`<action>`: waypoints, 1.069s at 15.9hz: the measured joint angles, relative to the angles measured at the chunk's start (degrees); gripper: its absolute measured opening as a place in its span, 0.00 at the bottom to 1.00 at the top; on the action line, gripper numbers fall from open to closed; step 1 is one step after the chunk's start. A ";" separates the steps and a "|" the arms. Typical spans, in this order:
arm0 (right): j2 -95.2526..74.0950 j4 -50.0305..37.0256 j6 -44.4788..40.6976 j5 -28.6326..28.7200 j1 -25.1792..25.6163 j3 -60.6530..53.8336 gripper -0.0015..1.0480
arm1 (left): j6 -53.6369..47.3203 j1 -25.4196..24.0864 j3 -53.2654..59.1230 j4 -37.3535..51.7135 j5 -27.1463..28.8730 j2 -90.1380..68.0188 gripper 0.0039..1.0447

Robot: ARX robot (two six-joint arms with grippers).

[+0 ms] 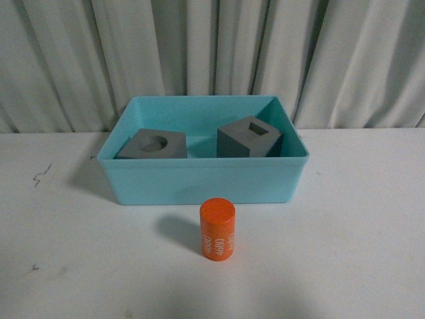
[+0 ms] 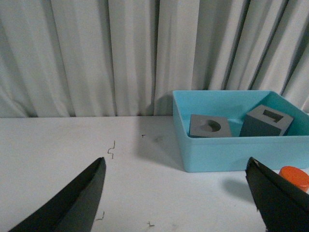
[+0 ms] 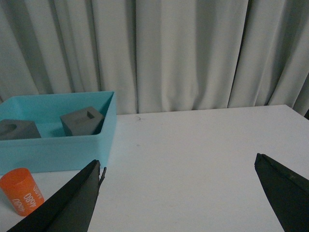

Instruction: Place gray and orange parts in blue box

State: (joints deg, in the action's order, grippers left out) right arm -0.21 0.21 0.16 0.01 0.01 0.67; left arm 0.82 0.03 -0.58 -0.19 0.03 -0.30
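Although the orange cylinder stands upright on the white table, outside the turquoise bin and just in front of its near wall without touching it, the other two parts lie inside the bin. White digits run along the cylinder's side. The bin sits toward the far middle of the table, close to the pale pleated curtain. Within it, the gray cube with the round recess rests on the left and looks tipped, its recess facing up. The gray cube with the square recess rests on the right, also tilted, with bare bin floor between the two. The left gripper hangs over the table to the left of the bin, its dark fingers spread wide and holding nothing. The right gripper hangs over bare table to the right of the bin and cylinder, likewise spread wide and empty. A few small dark marks show on the tabletop at the left.
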 joint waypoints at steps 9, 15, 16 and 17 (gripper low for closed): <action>-50.36 -3.80 -5.68 18.67 16.26 23.08 0.94 | -0.04 -0.02 0.00 -0.02 -0.02 0.00 0.94; -80.02 -11.06 -28.61 28.33 -4.63 31.78 0.94 | -0.04 -0.02 0.00 -0.02 0.00 0.00 0.94; -83.12 -12.39 -28.59 28.26 -5.77 32.94 0.94 | -0.04 0.00 0.00 -0.02 0.00 0.00 0.94; -86.86 -14.05 -28.33 27.71 -6.99 34.60 0.94 | -0.04 0.00 0.00 -0.02 0.00 0.00 0.94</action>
State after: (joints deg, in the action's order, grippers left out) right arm -87.07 -13.85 -28.16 27.73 -6.98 35.27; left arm 0.78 0.03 -0.58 -0.21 0.03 -0.30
